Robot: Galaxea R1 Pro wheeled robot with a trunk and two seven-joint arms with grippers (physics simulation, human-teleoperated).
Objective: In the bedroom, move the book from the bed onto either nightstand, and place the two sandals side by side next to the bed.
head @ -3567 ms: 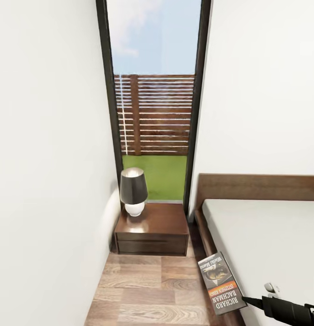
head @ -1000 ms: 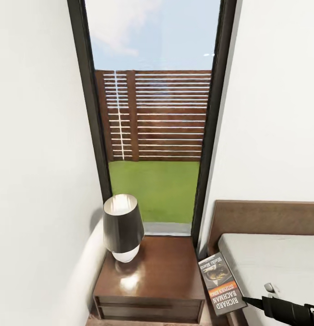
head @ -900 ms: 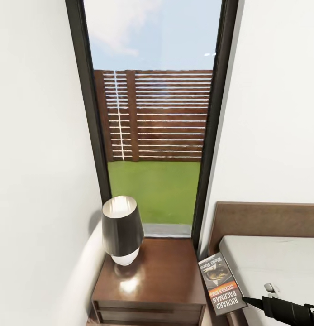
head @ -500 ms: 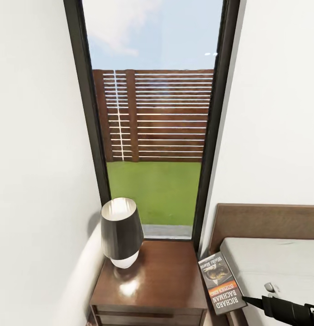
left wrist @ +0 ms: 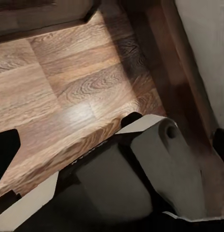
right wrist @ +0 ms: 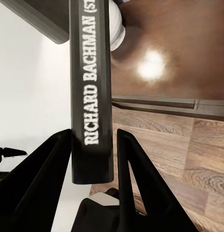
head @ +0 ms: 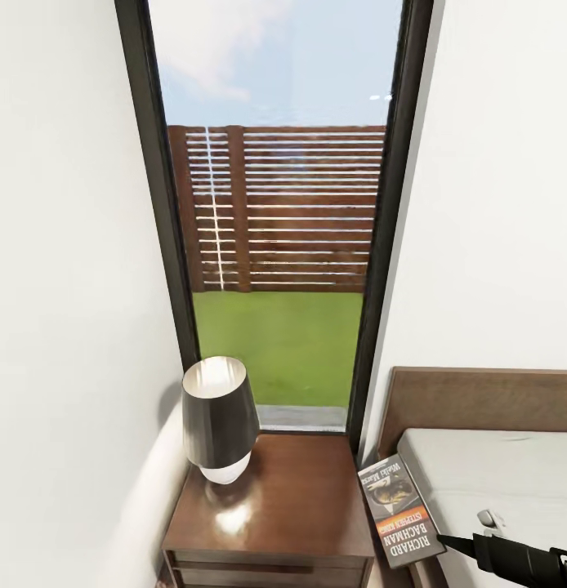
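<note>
R gripper (right wrist: 92, 159) clamps thin, light grey-black paperback book (head: 400, 510) at its spine end; stiff enough, could pivot. L gripper's state: empty.

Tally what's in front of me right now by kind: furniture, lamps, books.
Furniture: 2, the nightstand and the bed
Lamps: 1, the lamp on the nightstand
Books: 1, the book held in the right gripper
Total: 4
</note>
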